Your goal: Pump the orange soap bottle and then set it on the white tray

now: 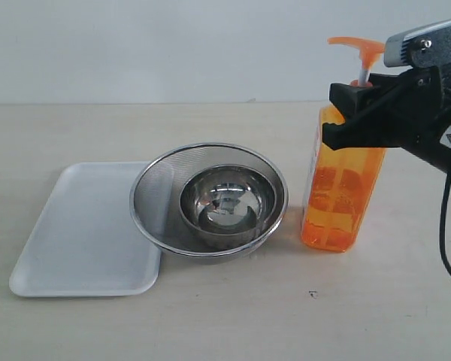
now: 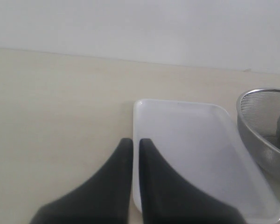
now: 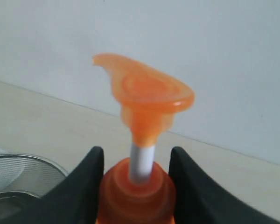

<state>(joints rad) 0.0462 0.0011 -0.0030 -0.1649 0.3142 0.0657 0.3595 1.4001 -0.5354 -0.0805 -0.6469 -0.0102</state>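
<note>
On the desk, the white tray lies beyond the strainer, well apart from the right hand. That hand is opening around the upright orange soap bottle at its neck. The pump head stands raised above the hand: steady the neck and press straight down.

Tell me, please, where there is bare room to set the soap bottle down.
The white tray is bare across its left and middle; the strainer, holding the steel bowl, crowds its right edge. The table is free in front of the strainer and the orange soap bottle. The gap between those two is tight.
</note>
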